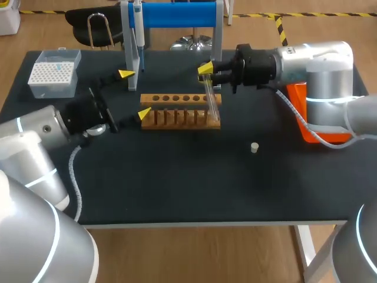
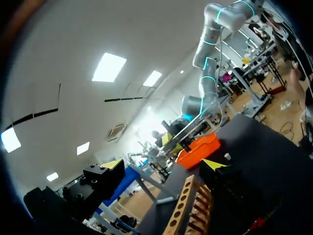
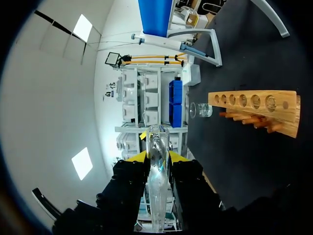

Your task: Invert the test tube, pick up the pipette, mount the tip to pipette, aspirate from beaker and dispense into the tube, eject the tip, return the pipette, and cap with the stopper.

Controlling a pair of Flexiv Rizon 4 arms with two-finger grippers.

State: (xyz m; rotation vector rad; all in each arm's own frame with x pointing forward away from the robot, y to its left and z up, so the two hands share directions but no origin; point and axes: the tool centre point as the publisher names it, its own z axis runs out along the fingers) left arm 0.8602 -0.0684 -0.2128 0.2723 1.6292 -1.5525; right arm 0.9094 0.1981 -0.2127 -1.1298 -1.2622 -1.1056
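Right tool (image 3: 157,157) first: its 2 yellow tips are pressed onto the tube (image 1: 212,101), 1 from each side, pinching the glass near its back end. The tube is held about level, its other end pointing to the front, well above the height of the rack (image 1: 179,109).

My call on the glass: light and stiff, but slick and quick to crack. The squeeze wants to be just firm enough, on the straight wall rather than the rim, and any turn-over should go slowly so it doesn't slide through.

Over to the left tool (image 1: 135,92): spread wide, holding nothing, just off the rack's left end, 1 tip close to the rack's front-left corner.

Further out, the stand (image 1: 177,15) rises behind the rack, with the pipette (image 1: 137,26) hanging on its left side. The tip box (image 1: 54,72) lies well left of the rack. The stopper (image 1: 254,147) sits in front and right of it on the tabletop (image 1: 194,188). A beaker (image 3: 200,110) stands just off the rack's end farthest from the right tool.
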